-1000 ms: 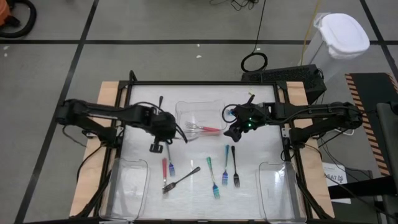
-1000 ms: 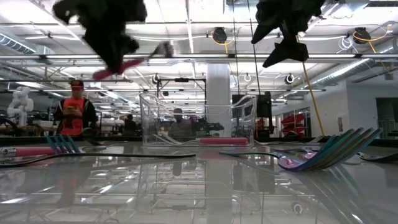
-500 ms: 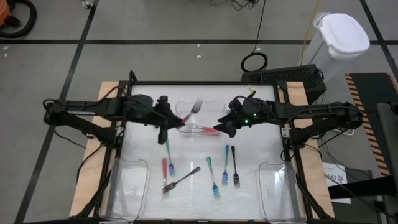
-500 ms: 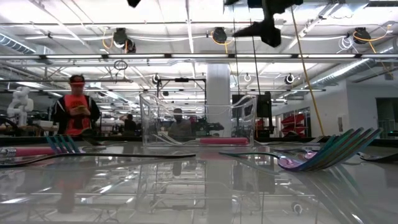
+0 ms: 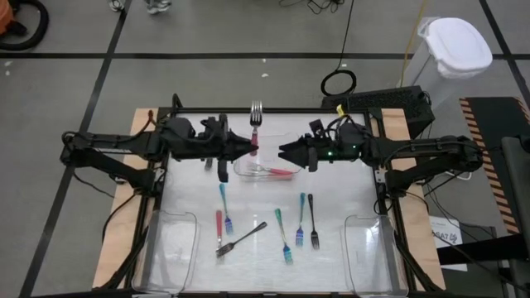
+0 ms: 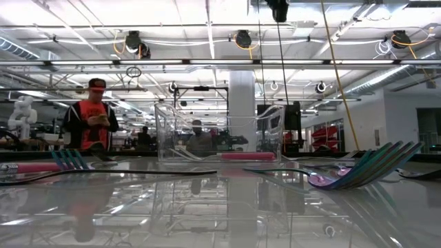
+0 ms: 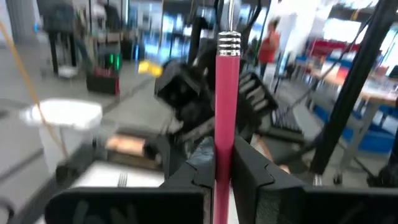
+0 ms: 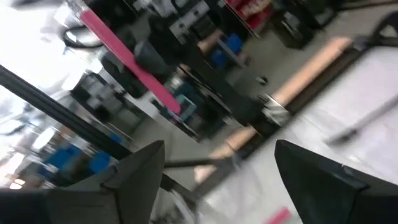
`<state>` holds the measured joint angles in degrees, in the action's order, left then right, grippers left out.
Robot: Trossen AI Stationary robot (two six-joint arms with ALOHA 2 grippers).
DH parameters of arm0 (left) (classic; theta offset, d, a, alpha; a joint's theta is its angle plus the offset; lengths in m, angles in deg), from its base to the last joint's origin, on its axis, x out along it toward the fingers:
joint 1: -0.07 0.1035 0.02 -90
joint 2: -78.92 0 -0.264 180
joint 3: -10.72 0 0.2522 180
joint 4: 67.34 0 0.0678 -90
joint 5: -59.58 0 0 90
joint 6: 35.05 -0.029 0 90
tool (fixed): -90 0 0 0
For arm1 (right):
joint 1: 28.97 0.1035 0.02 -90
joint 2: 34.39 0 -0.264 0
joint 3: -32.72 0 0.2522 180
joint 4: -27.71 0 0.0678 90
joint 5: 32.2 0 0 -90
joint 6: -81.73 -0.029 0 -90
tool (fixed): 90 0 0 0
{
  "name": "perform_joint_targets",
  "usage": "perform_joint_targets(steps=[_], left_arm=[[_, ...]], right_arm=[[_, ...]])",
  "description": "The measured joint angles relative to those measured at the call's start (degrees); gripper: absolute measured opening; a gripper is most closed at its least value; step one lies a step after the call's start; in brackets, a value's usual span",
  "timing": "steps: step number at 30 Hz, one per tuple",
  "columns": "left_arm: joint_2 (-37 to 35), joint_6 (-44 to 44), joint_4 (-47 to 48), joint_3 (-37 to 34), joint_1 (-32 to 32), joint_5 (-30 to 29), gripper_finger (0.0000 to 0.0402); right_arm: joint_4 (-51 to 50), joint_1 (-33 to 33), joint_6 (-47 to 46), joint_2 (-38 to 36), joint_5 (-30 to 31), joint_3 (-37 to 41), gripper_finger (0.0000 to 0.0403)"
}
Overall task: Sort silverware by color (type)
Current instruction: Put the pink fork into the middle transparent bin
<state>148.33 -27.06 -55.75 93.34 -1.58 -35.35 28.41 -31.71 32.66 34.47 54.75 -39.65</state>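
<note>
Looking down from the high view, the left gripper pinches a pink-handled fork above the middle tray; right gripper gapes opposite. In the left wrist view, the stiff, light, slick handle seems best gripped mid-length.

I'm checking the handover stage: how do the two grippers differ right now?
The left gripper is shut on a pink-handled fork, which it holds above the far clear tray. The right gripper is open and holds nothing. Both are raised over that tray, tips facing each other.
</note>
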Motion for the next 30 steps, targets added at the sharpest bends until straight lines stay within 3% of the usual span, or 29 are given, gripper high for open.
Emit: perform_joint_targets(steps=[8, 17, 20, 25, 30], left_arm=[[3.54, -1.30, -16.66, 0.01, 0.02, 0.08, 0.0023], [8.58, 1.42, -29.47, 0.02, 0.00, 1.53, 0.0023], [10.51, 2.23, -33.37, 0.02, -0.06, 0.09, 0.0023], [12.59, 2.24, -35.94, 0.02, -0.82, -7.21, 0.0023], [14.26, 2.25, -39.06, 0.02, -1.27, -7.38, 0.0023]], right_arm=[[12.75, 0.04, 2.29, 0.00, 0.00, 0.00, 0.0301], [16.53, 1.57, 11.80, 0.00, 0.20, 0.00, 0.0299], [17.22, 2.35, 15.78, 0.00, 0.57, 0.00, 0.0286], [17.11, 3.99, 27.02, 0.00, 4.90, 0.00, 0.0254], [17.05, 4.87, 33.24, 0.00, 9.33, 0.00, 0.0224]])
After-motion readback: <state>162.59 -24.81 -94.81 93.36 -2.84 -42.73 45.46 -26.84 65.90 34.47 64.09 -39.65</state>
